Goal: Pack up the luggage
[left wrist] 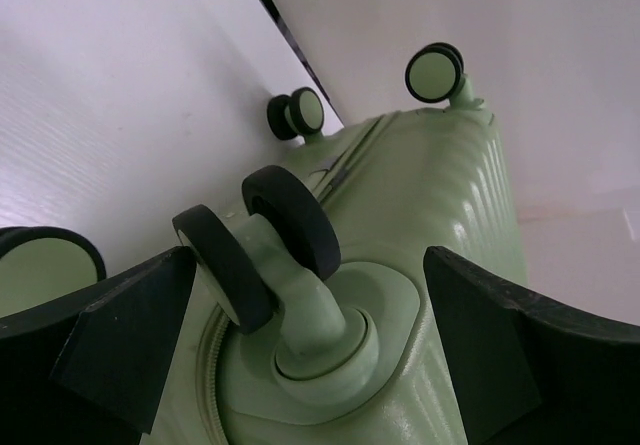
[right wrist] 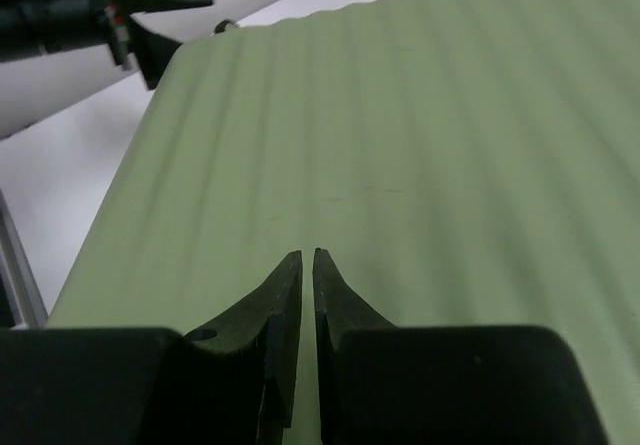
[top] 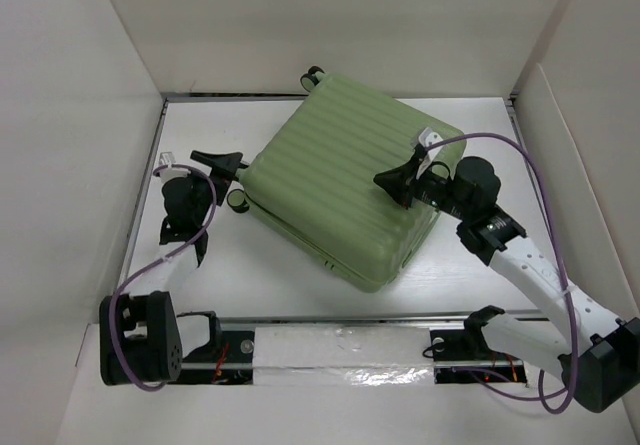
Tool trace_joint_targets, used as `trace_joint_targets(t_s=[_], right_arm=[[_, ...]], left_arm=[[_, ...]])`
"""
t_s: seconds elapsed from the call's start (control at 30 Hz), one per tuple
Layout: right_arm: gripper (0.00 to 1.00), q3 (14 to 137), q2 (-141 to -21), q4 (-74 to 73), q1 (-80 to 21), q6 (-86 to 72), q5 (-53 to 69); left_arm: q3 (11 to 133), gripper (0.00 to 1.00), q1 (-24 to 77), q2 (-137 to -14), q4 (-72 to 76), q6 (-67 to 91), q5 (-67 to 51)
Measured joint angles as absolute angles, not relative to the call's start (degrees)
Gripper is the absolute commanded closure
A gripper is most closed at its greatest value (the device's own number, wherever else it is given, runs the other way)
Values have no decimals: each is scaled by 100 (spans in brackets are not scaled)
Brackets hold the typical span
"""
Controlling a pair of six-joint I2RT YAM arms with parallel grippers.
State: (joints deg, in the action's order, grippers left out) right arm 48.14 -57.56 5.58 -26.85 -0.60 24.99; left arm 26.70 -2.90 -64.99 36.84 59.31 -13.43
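Holds nothing in the left pincer, spread wide around a black wheel, nor in the right pincer, almost shut over the ribbed shell. Probably stiff, slippery, rather heavy luggage, lying closed on the white counter; better to take at a wheel stem or edge. Little room between white walls

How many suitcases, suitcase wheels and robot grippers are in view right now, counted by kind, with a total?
Suitcase: 1
Spinner wheels: 4
Grippers, left gripper and right gripper: 2
Total: 7
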Motion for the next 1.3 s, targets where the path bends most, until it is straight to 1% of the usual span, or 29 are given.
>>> trace_joint_targets(t_s=[0.13, 0.33, 0.43, 0.47, 0.5, 0.53, 0.57, 0.67, 0.73, 0.8, 0.83, 0.9, 0.97, 1.0, 1.03, 1.1, 1.13, 1.3], right_arm=[[81, 4713, -5673, 532, -2893, 132, 2390], [79, 4683, -5673, 495, -2998, 220, 2228], [78, 4633, -5671, 497, -3114, 220, 2156], [78, 4595, -5664, 495, -3155, 217, 2137], [78, 4565, -5664, 471, -3197, 215, 2115], [78, 4528, -5660, 469, -3227, 217, 2082], [78, 4495, -5649, 454, -3245, 215, 2051], [77, 4449, -5559, 449, -3271, 217, 1938], [76, 4421, -5498, 451, -3271, 217, 1855], [72, 4403, -5485, 449, -3271, 220, 1796], [67, 4403, -5492, 458, -3269, 220, 1774], [63, 4401, -5498, 506, -3269, 220, 1745], [55, 4401, -5513, 569, -3269, 220, 1730], [55, 4401, -5522, 657, -3269, 222, 1723], [49, 4401, -5522, 740, -3271, 228, 1708], [47, 4401, -5511, 823, -3273, 233, 1658], [42, 4401, -5511, 851, -3273, 239, 1625], [41, 4401, -5513, 888, -3269, 235, 1557]], left_arm=[[2668, 1, -266, -6845, 4036, 6198, -1619], [2670, 1, -143, -7349, 4445, 6469, -1673], [2711, 11, -108, -7745, 4727, 6626, -1704], [2770, 30, -106, -7881, 4783, 6674, -1715], [2832, 41, -108, -8005, 4847, 6737, -1712], [2880, 56, -108, -8099, 4901, 6777, -1675], [2904, 78, -121, -8176, 5019, 6810, -1691], [2910, 100, -123, -8182, 5162, 6829, -1653], [2947, 100, -123, -8125, 5043, 6799, -1632], [3103, 100, -102, -7988, 4696, 6674, -1577], [3205, 100, -86, -7918, 4313, 6556, -1494], [3662, 100, -27, -7695, 3750, 6320, -1374], [4115, 100, 10, -7518, 3197, 6090, -1271], [4309, 100, 21, -7432, 3017, 6014, -1227], [4486, 100, 30, -7334, 2871, 5929, -1168], [4703, 100, 45, -7059, 2604, 5784, -1116], [4707, 100, 69, -6888, 2477, 5714, -1087], [4449, 100, 82, -6351, 1944, 5492, -1009]])
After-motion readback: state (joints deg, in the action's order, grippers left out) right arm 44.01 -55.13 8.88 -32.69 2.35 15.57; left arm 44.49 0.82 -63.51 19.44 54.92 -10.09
